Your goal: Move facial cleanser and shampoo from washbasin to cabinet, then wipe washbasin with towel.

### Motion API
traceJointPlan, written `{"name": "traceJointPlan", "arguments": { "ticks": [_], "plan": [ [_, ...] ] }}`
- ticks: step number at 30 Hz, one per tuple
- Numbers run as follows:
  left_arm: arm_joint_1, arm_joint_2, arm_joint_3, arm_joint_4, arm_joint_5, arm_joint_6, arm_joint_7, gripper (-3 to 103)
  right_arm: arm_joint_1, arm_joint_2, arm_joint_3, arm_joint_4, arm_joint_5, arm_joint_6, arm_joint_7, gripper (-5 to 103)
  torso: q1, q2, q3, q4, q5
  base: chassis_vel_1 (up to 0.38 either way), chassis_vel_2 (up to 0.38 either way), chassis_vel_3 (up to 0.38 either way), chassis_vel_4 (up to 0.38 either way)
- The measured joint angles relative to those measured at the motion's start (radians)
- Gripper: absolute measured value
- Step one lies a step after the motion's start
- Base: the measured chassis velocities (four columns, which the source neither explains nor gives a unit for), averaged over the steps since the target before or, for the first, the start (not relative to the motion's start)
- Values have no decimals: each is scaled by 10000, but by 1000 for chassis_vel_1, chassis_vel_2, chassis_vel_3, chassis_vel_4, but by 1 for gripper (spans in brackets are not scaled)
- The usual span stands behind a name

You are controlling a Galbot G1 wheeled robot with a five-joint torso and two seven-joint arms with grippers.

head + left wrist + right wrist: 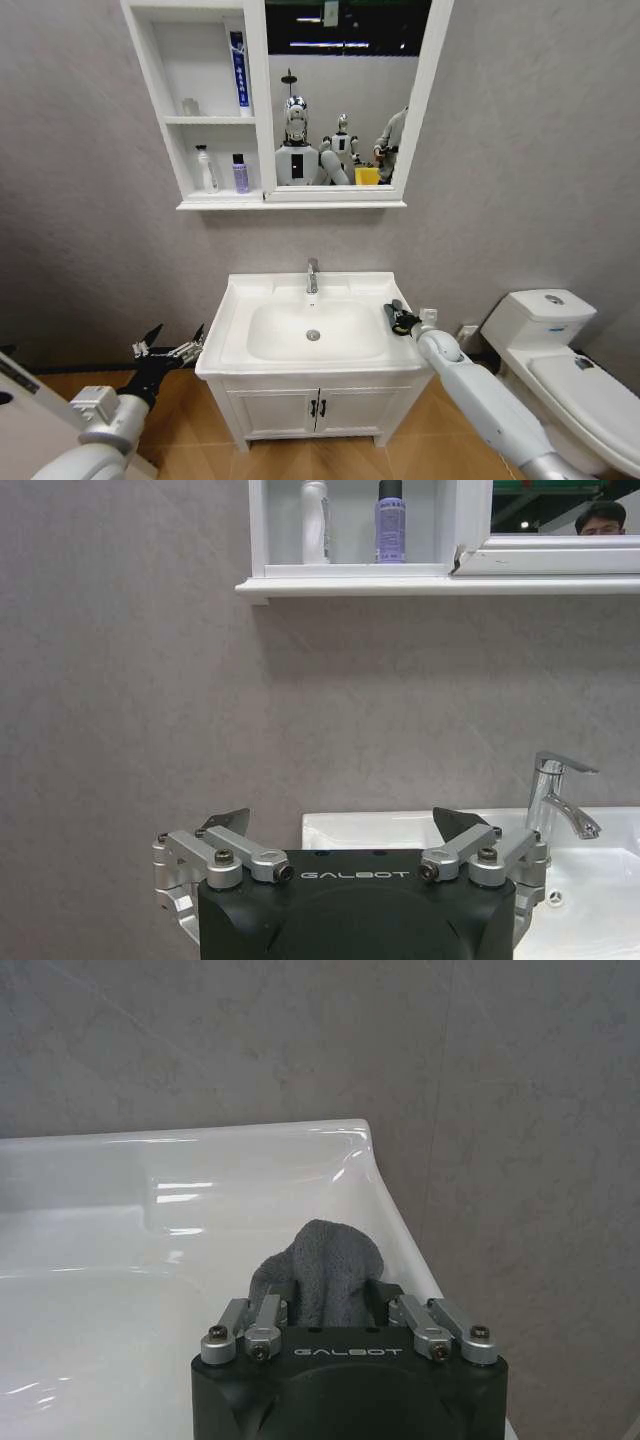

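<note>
The white washbasin [235, 335] stands below the wall cabinet [262, 100]. On the cabinet's lowest shelf are a white bottle [206, 168] and a purple bottle [240, 173]; I cannot tell which is the facial cleanser and which the shampoo. My right gripper [397, 318] rests at the basin's right rim, opening around the dark grey towel [325, 1270], which bulges up between its fingers above the rim [250, 1145]. My left gripper [170, 350] hangs open and holds nothing, just left of the basin and level with its rim. The left wrist view shows both bottles [315, 520] on the shelf and the chrome tap [555, 795].
A white toilet [560, 345] stands close on the right, beside my right arm. A two-door floor cupboard [315, 405] carries the basin. A blue tube [238, 68] stands in the cabinet's top compartment. The mirror [345, 90] reflects the room behind.
</note>
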Motion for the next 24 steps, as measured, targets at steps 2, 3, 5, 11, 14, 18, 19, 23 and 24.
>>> {"name": "traceJointPlan", "arguments": {
  "ticks": [2, 3, 5, 11, 14, 18, 19, 23, 24],
  "plan": [
    [0, 0, 0, 0, 0, 0, 0, 100, -132, -34, 0, 162, -18, 112, 12, 50, 0, 0, 0, 0, 1, 0, 0, 0, 0],
    [0, 0, 0, 0, 0, 0, 0, 100, -187, -62, 7, 210, -29, 168, 23, 55, 0, 0, 0, 0, 1, 0, 0, 0, 0],
    [0, 0, 0, 0, 0, 0, 0, 100, -243, -88, 23, 255, -37, 205, 38, 55, 0, 1, 0, -1, 0, 0, 0, 0, 0],
    [0, 0, 0, 0, 0, 0, 0, 100, -663, -175, 264, 518, -306, 510, 69, 77, 0, 0, 0, -1, 0, 0, 0, 0, 0],
    [0, 0, 0, 0, 0, 0, 0, 100, -911, -70, 515, 707, -909, 843, 138, 88, 0, 1, 0, -1, -1, 0, 0, 0, 0],
    [0, 0, 0, 0, 0, 0, 0, 100, -1096, -62, 604, 762, -1549, 1062, -25, 99, 0, 1, 0, -1, 0, 0, 0, 0, 0],
    [0, 0, 0, 0, 0, 0, 0, 100, -1103, -63, 605, 667, -1810, 1216, -145, 100, -1, 1, 0, 0, -1, 0, 0, 0, 0],
    [0, 0, 0, 0, 0, 0, 0, 100, -1023, -1, 587, 339, -2489, 1791, -505, 100, 0, 0, 0, 0, 0, 0, 0, 0, 0],
    [0, 0, 0, 0, 0, 0, 0, 100, -997, 19, 591, 260, -2753, 1948, -635, 100, 0, 1, 0, 1, -1, 0, 0, 0, 0]
  ]
}}
